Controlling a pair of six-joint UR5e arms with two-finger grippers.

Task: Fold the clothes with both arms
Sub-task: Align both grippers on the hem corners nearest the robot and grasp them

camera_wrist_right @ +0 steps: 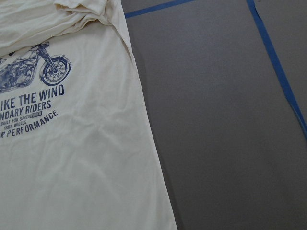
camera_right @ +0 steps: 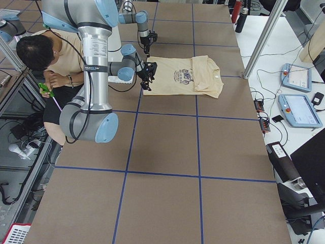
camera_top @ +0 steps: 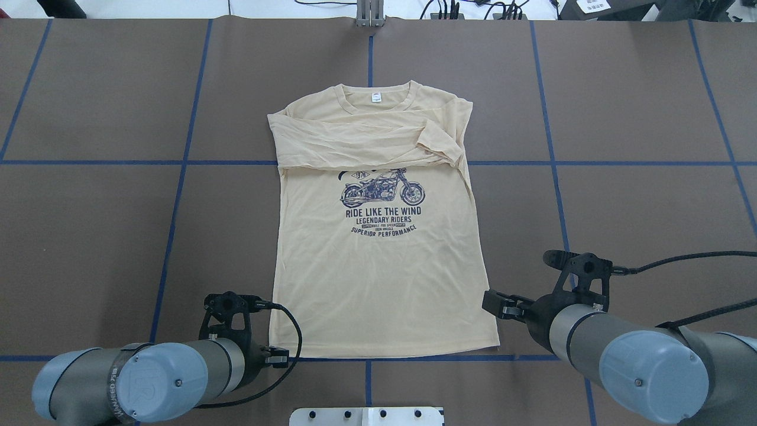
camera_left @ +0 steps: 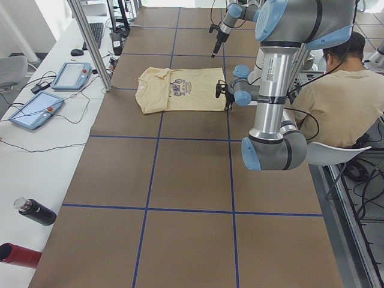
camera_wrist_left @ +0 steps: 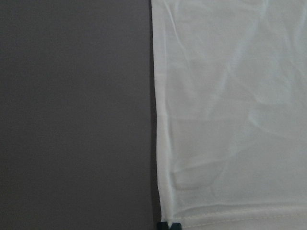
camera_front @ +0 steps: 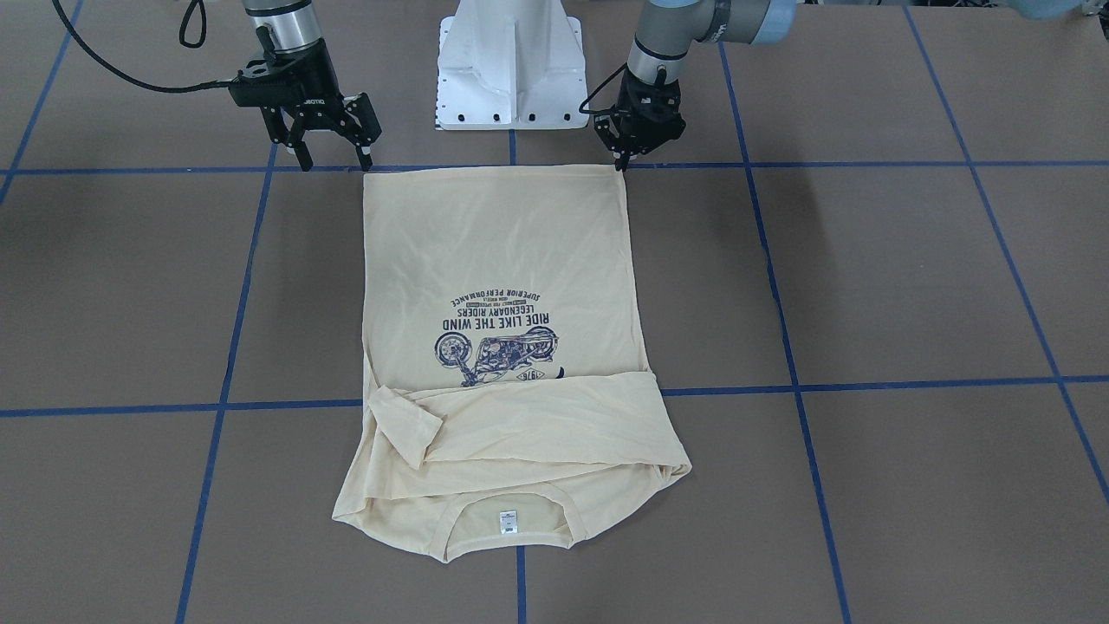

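The T-shirt carries a navy print reading "1976", "RIDE LIKE THE WIND", "LEGENDARY RIDERS", "BUILT FOR SPEED", "IRON WHEELS" and "SUPERIOR PERFORMANCE". Its far-side neck label is too small to read.

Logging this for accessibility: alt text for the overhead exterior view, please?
A cream long-sleeved T-shirt lies face up on the brown table, sleeves folded across its chest; the left gripper and right gripper flank its near hem.

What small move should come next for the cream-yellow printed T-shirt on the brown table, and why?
Probably shift the open right gripper sideways and down onto the free hem corner of the pale cream-yellow long-sleeved T-shirt. The left gripper looks closed at the other corner, while the right one hangs just outside the hem.
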